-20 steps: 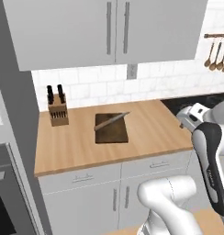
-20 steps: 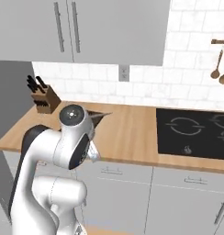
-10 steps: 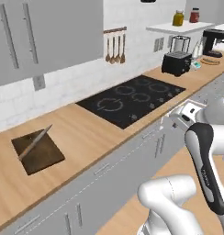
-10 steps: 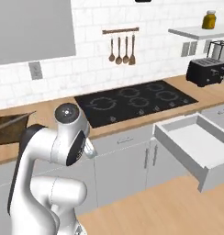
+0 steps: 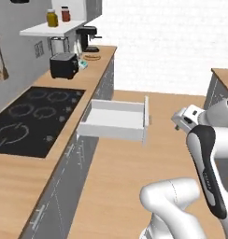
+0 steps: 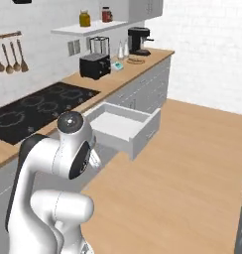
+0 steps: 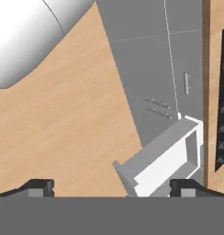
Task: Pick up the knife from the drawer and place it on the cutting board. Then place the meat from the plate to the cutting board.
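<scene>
The drawer is seen pulled wide open under the counter, just past the cooktop. The gripper fingers are spread wide, nothing held.

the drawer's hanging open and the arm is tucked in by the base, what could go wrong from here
1. The drawer juts out into the floor space; driving or swinging close could clip its light-grey front.
2. The gripper is open and well apart from the drawer, with the fingertips spread, so a long reach could arrive misaligned with the shallow box.
</scene>
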